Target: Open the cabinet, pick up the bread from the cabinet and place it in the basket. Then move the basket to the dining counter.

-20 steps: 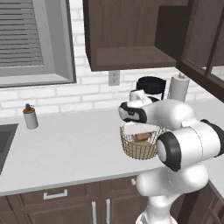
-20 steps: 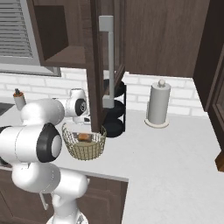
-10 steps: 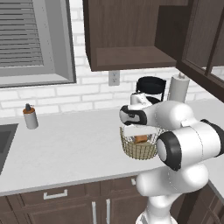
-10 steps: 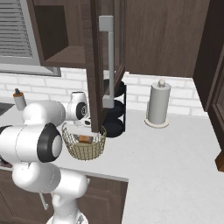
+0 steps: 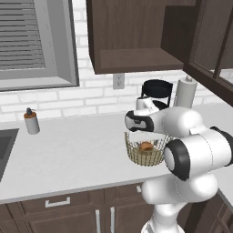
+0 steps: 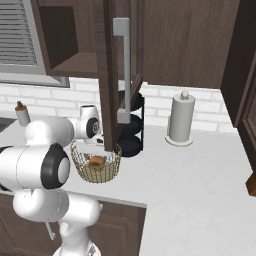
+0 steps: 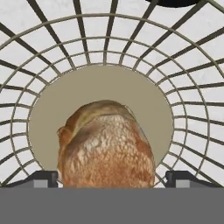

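Bread (image 7: 106, 146) rests on basket (image 5: 144, 155) bottom, on tabletop (image 5: 77, 154). Claw (image 7: 111, 178) spread wide astride bread, pinching nothing. Basket likely light, wire springy; best hold: rim.

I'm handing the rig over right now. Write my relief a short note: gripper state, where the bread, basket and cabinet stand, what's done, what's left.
Gripper: open, fingertips either side of the bread, directly above the basket.
Bread: lying on the basket's pale bottom.
Basket: on the light grey worktop, below the cabinet.
Cabinet: door open, shelf bare.
Done: cabinet opened, bread in basket.
Left: lift clear, grip the basket, carry it to the dining counter.
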Tool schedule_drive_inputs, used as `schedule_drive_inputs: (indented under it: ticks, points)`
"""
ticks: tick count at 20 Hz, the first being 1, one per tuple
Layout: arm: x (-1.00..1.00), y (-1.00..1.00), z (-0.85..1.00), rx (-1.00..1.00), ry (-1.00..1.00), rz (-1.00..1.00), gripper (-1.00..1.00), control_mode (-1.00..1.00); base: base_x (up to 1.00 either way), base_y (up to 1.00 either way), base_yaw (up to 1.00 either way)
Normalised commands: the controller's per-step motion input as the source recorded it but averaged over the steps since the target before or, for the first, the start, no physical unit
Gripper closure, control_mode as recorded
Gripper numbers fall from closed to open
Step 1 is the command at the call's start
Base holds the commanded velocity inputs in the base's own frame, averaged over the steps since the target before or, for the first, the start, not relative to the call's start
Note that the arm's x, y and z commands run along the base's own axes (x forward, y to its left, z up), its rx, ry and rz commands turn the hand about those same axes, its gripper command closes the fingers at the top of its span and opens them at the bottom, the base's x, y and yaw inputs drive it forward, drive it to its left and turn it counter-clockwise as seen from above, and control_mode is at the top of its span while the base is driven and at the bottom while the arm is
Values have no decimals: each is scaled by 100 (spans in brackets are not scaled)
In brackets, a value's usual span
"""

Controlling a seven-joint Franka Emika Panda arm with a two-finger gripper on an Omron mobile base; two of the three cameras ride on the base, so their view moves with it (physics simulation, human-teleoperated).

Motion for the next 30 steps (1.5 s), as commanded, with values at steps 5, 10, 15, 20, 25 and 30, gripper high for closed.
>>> schedule_drive_inputs:
  ticks: [5, 10, 15, 20, 25, 30]
  points:
    - [0, 0, 14, 0, 0, 0, -100, -100, 0, 0, 0]
    - [-19, 0, 44, 0, -3, 1, -100, -100, 0, 0, 0]
    - [-30, 11, 31, 0, -4, 12, -100, -100, 0, 0, 0]
    - [-23, 43, 14, 0, 0, 28, -100, -100, 0, 0, 0]
    - [-5, 33, 18, 0, 0, 38, -100, -100, 0, 0, 0]
    - [4, 28, 5, 1, 0, 34, -100, -100, 0, 0, 0]
